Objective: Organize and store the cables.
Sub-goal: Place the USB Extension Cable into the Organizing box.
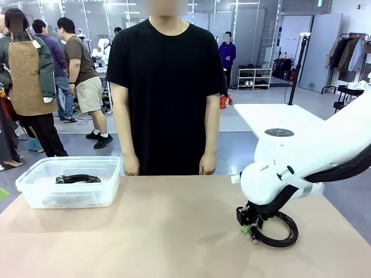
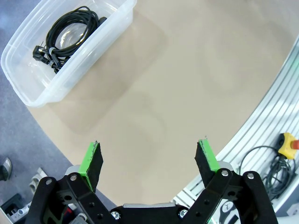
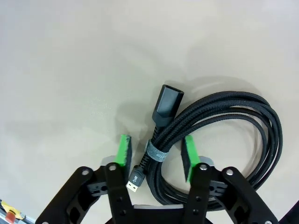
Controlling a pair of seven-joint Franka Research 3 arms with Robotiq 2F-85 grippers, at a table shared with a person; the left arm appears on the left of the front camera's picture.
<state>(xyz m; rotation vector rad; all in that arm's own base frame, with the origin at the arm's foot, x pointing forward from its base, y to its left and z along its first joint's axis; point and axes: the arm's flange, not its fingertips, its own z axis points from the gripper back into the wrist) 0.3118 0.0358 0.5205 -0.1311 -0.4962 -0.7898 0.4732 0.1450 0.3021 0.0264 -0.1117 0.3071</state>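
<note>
Right wrist view shows you one braided cable coiled on the table, its tied bundle between the right gripper pads, which stand apart, not yet clamped. A second cable lies in the bin. Your left gripper hangs wide open, holding nothing.

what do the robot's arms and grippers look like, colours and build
The right arm is a smooth white shell with a thick black hose along it. Each gripper, left gripper and right gripper, is a black linkage frame with silver bolts and two fingers faced with bright green pads.
</note>
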